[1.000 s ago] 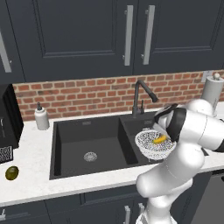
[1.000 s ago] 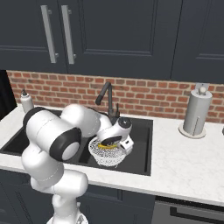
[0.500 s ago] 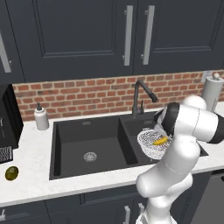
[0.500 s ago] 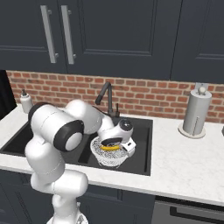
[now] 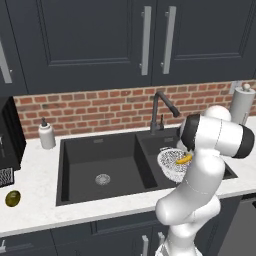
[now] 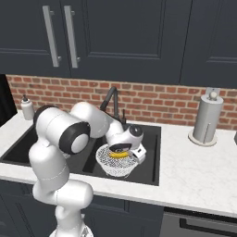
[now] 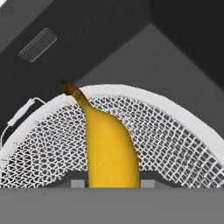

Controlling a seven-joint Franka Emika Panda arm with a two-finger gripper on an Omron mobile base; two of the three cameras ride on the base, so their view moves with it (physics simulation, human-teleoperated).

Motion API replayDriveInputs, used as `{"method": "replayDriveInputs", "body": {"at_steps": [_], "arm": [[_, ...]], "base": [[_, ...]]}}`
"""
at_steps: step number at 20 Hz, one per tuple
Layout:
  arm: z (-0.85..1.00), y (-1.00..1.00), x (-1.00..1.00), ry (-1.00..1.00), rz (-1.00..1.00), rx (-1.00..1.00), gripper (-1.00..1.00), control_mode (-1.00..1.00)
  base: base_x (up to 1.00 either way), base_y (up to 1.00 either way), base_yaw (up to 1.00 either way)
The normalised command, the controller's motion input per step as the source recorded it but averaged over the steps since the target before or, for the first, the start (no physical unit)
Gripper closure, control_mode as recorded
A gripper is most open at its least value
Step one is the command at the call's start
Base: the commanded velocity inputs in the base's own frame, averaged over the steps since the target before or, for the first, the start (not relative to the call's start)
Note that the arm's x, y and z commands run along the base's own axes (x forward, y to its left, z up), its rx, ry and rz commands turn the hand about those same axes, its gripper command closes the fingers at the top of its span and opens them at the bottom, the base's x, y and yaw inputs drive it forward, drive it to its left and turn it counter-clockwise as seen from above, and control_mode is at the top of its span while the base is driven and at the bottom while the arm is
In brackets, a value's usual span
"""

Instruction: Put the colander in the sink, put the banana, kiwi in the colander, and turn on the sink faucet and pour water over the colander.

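Black sink [image 5: 100, 165], white counter [image 5: 30, 210], brick backsplash [image 5: 100, 107]

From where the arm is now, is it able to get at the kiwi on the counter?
Probably not without moving. The kiwi lies on the counter far left of the sink, with the large basin between. The gripper is low over the colander with the banana. Nothing blocks the path.

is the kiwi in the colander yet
No. The kiwi lies on the white counter far left of the sink, while the colander in the smaller basin holds just the banana.
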Motion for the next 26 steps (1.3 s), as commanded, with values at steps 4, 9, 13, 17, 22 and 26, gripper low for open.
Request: {"method": "replayDriveInputs", "body": {"at_steps": [4, 9, 13, 17, 22, 26], "arm": [[-0.05, 0.41, 0.0, 0.0, 0.0, 0.0, -1.0, -1.0], [0.0, 0.29, -0.05, 0.0, 0.0, 0.0, -1.0, -1.0], [0.29, 0.09, -0.28, -0.07, 0.0, 0.0, -1.0, -1.0], [0.89, 0.0, -0.65, -0.24, 0.0, 0.0, -1.0, -1.0], [1.0, -0.1, -0.85, -0.29, 0.0, 0.0, -1.0, -1.0], [1.0, -0.11, -0.83, -0.25, 0.0, -0.02, -1.0, -1.0]], "base": [[0.0, 0.0, 0.0], [0.0, 0.0, 0.0], [0.0, 0.0, 0.0], [0.0, 0.0, 0.0], [0.0, 0.0, 0.0], [0.0, 0.0, 0.0]]}}
